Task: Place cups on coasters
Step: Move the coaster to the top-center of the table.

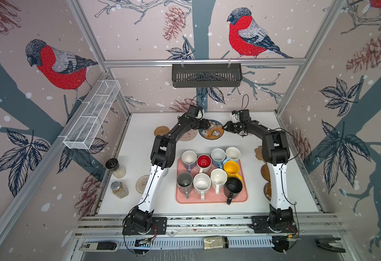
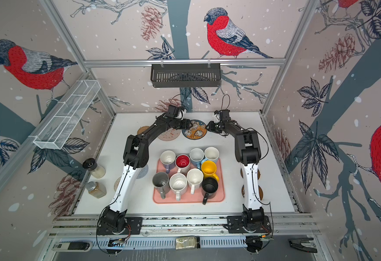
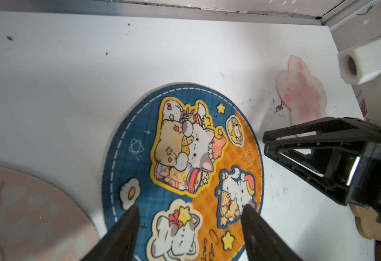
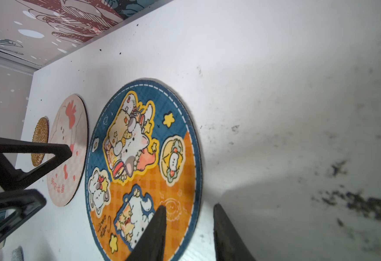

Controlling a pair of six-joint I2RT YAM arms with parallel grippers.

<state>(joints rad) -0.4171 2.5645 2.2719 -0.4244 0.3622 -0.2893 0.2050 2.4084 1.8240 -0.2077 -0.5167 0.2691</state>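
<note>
The right pincer (image 4: 189, 205) has its tips apart: one over the rim of the blue cat coaster (image 4: 144, 167), one over the bare desk (image 4: 275, 90). Next to it lies a pink coaster (image 4: 72, 122), then a straw coaster (image 4: 40, 128).

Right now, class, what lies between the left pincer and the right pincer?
The blue cartoon coaster, lying flat on the white table, with the left pincer and right pincer at opposite edges; both top views show it.

The left arm (image 1: 162, 156) and right arm (image 1: 275, 149) both reach far forward, elbows bent high, wrists turned inward. Now the left gripper (image 3: 191, 206), jaws spread wide, nothing between them, faces the right gripper (image 4: 190, 206), near but apart. That one's jaws stand narrower, a gap showing, nothing held either.
</note>
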